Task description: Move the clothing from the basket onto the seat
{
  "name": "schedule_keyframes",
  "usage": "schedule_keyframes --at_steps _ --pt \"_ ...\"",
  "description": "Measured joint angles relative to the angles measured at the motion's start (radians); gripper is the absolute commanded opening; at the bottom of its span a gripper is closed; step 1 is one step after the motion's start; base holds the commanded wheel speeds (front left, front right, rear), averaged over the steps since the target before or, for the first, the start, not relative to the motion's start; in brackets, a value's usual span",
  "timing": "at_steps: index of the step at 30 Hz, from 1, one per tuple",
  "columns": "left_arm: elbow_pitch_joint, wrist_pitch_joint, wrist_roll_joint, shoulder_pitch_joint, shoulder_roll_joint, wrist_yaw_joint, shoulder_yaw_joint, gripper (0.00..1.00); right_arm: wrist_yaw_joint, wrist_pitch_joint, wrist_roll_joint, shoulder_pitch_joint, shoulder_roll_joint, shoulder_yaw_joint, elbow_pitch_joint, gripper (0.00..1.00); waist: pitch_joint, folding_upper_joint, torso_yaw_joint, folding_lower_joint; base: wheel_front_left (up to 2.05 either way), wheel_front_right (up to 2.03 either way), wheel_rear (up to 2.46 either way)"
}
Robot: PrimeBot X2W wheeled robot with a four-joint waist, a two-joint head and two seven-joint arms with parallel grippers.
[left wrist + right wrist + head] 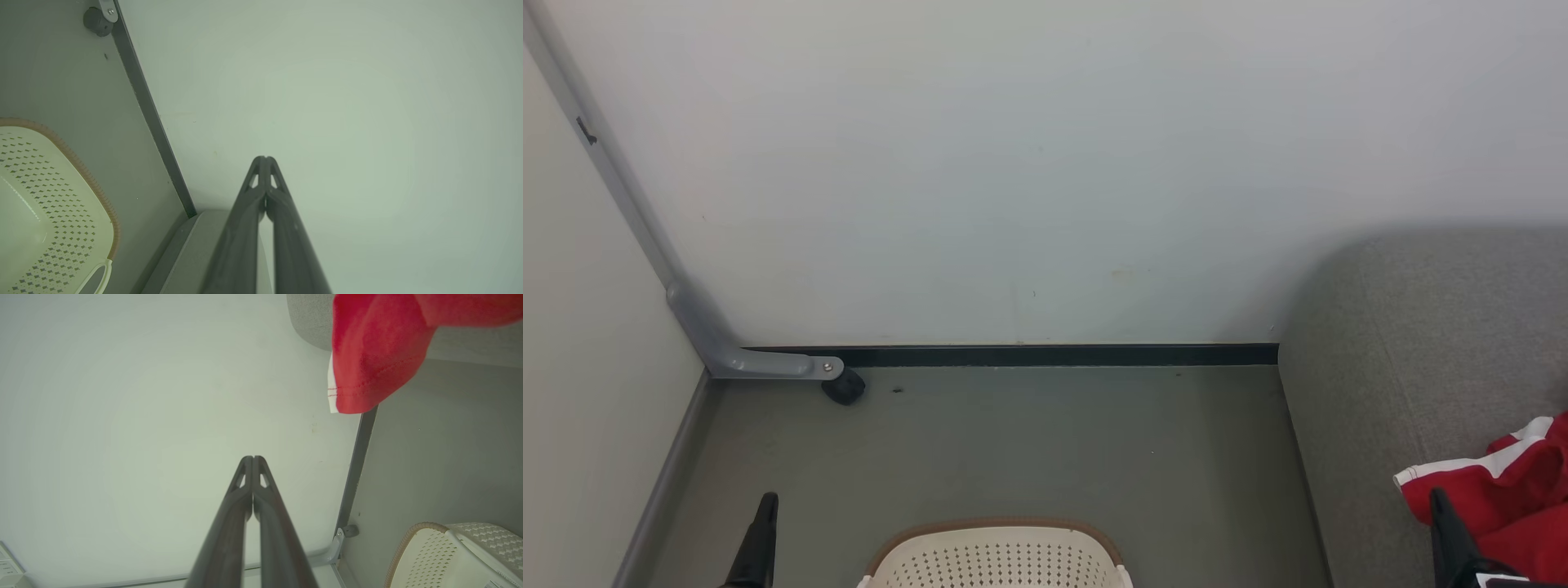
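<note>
The cream perforated basket [996,559] with a brown rim stands on the floor at the bottom middle of the head view; its far end also shows as the basket [49,204] and the basket [449,555]. Red clothing [1515,498] with white trim lies on the grey seat [1380,367] at the right, and a red fold of clothing [376,351] hangs over the seat's edge [310,318]. My left gripper [766,502] rises left of the basket, its tips [264,159] pressed together, nothing between them. My right gripper [1437,496] stands before the clothing, shut and empty [252,458].
A white wall fills the back, with a dark baseboard [1054,355] along the floor. A grey metal leg with a black caster [843,388] stands in the left corner, beside a pale side panel [572,367]. Grey-green floor [1054,441] lies between basket and wall.
</note>
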Motion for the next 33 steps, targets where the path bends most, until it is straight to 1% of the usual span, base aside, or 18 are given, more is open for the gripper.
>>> schedule_keyframes --at_steps 33 --pt "-0.001 0.0 0.0 0.0 0.0 0.0 0.0 0.0 0.0 0.0 0.0 0.0 0.0 0.0 0.0 0.0 0.0 0.0 0.0 0.0 0.0 0.0 0.0"
